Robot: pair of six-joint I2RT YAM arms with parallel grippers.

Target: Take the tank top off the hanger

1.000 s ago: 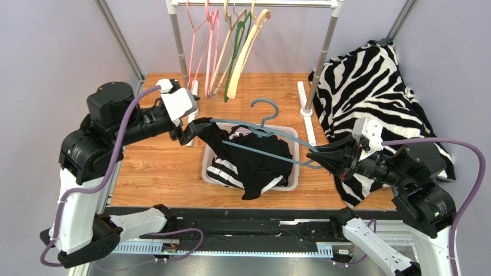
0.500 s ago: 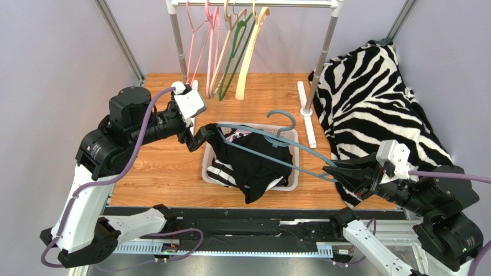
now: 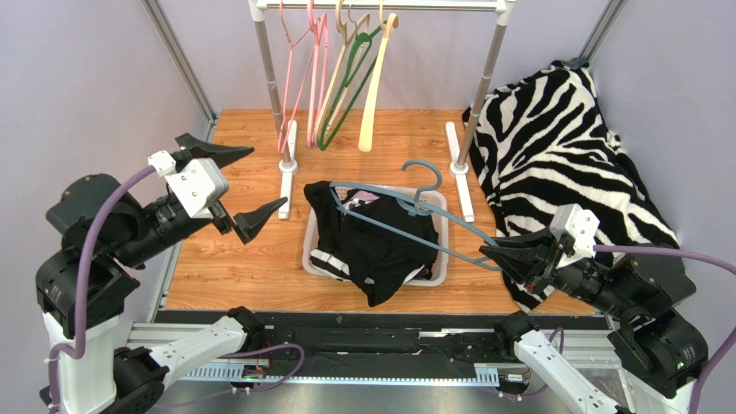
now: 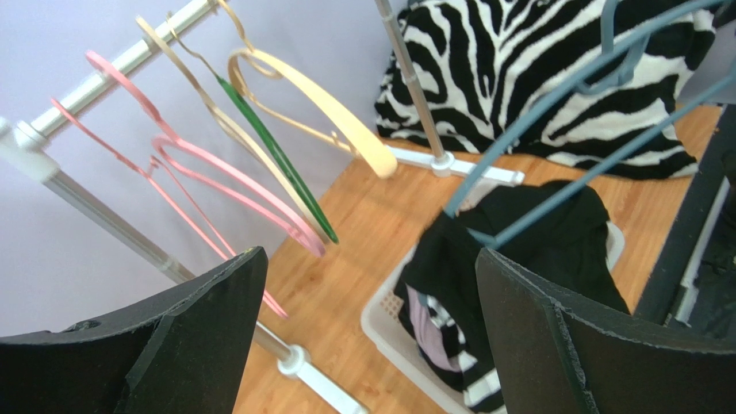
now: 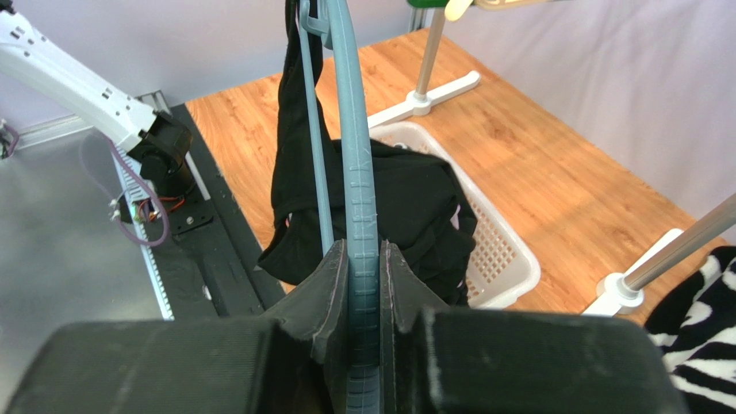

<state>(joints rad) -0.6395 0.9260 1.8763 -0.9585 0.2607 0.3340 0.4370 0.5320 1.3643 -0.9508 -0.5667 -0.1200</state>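
Observation:
The black tank top (image 3: 373, 246) with white stripes lies slumped over the white basket (image 3: 442, 263). One end still hangs on the left tip of the blue hanger (image 3: 429, 177). My right gripper (image 3: 494, 253) is shut on the hanger's right end and holds it tilted above the basket. In the right wrist view the gripper (image 5: 364, 252) clamps the hanger (image 5: 356, 172), and the top (image 5: 406, 198) hangs from its far end. My left gripper (image 3: 263, 178) is open and empty, left of the basket. The left wrist view shows the gripper (image 4: 367, 267) wide open, looking at the top (image 4: 553, 233).
A clothes rack (image 3: 484, 78) at the back holds several empty hangers (image 3: 345, 78) in pink, tan, green and cream. Its white feet (image 3: 288, 164) stand on either side of the basket. A zebra-print cloth (image 3: 553, 147) covers the right of the wooden table (image 3: 233, 259).
My left gripper let go of the tank top, opened wide and drew back to the left. The top still hangs from the hanger's left end. My right gripper still holds the hanger, shifted slightly.

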